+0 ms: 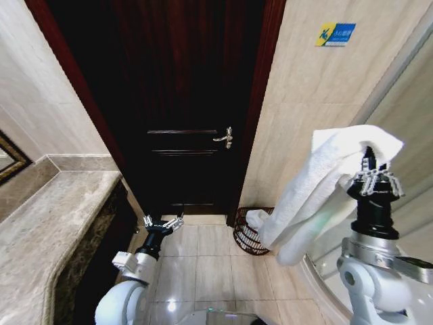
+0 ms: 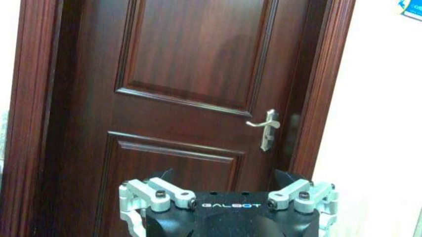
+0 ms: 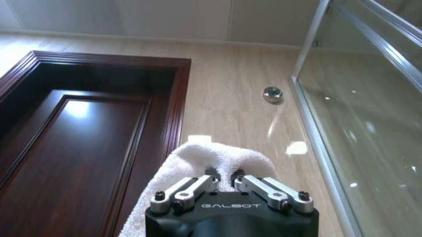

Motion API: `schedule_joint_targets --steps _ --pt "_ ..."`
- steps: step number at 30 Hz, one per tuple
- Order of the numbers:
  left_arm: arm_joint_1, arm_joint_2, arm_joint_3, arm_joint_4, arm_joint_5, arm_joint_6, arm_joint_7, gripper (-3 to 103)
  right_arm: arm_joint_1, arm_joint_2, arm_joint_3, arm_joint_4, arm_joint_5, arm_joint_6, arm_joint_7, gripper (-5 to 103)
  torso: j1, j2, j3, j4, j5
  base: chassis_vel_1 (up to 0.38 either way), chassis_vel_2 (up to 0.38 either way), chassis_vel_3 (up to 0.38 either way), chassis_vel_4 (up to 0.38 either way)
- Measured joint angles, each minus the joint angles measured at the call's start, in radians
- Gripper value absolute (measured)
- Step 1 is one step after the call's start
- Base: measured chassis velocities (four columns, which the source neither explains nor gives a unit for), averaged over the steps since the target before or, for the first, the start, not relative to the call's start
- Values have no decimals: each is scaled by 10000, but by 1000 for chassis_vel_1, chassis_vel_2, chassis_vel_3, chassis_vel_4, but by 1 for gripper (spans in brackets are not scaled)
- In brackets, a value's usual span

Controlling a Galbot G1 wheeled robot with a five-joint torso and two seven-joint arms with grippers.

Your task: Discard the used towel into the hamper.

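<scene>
The white towel (image 1: 325, 189) hung folded from the raised right end effector (image 1: 374, 177), clamped on it, its tail reaching the dark wire hamper (image 1: 249, 238) on the floor by the door (image 1: 183, 101). The left end effector (image 1: 162, 223) hovered low, spread wide. The right wrist view showed the shower glass (image 3: 369, 123).

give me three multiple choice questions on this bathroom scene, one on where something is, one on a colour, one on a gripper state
1. Where does the hamper stand?
A. on the marble counter
B. on the floor by the door frame
C. inside the shower

2. What colour is the towel?
A. white
B. blue
C. dark red

3. What is the right gripper doing?
A. hanging open and empty
B. shut on the door handle
C. shut on the towel, held high

Answers:
1 B, the head view shows the wire basket on the tiles beside the dark door.
2 A, the cloth is white in both the head and right wrist views.
3 C, its fingers pinch the towel, which drapes down toward the hamper; the left gripper is low and open.
</scene>
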Motion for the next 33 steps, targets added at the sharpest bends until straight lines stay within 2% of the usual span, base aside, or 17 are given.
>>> schedule_joint_targets --steps 18,25,33 --pt "-1 0 0 0 0 0 0 100 -198 160 -28 238 20 126 -243 8 3 -1 1 0 0 -77 76 77 -67" --pt "0 0 0 0 0 0 0 100 -130 -69 103 211 158 116 -389 8 -1 0 0 -1 0 -83 88 84 -88" --pt "-1 0 0 0 0 0 0 100 -4 -259 21 118 200 60 45 8 7 -2 2 2 1 -68 73 62 -59"
